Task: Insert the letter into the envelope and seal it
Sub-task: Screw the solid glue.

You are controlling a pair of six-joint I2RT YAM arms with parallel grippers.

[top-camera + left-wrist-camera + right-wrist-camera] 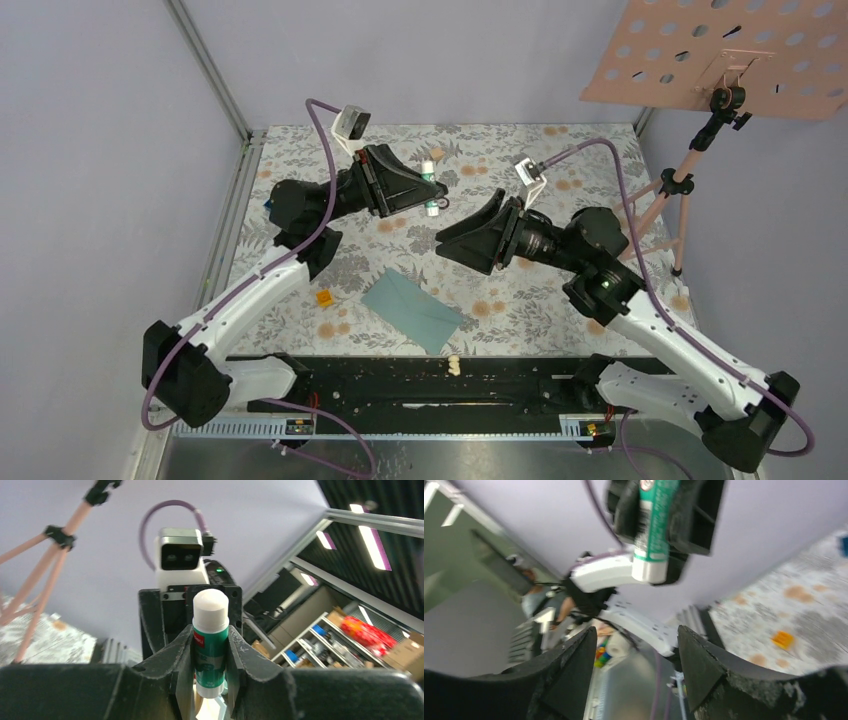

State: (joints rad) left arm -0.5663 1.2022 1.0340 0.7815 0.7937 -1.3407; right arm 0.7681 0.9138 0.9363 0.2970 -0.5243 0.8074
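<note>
The teal envelope [410, 308] lies flat and closed on the patterned table, in front of both arms. The letter is not in view. My left gripper [434, 190] is raised above the table's middle and shut on a green-and-white glue stick [431, 186]; in the left wrist view the stick [211, 640] stands upright between the fingers [175, 660], white cap up. My right gripper [468, 222] is open and empty, just right of the stick and facing it. In the right wrist view the stick [651, 535] hangs above the open fingers [569, 670].
A small orange block [324, 298] lies left of the envelope and also shows in the right wrist view [783, 639]. A small white piece [453, 364] sits on the black rail at the near edge. A pink perforated board [730, 50] on a tripod [670, 200] stands at the back right.
</note>
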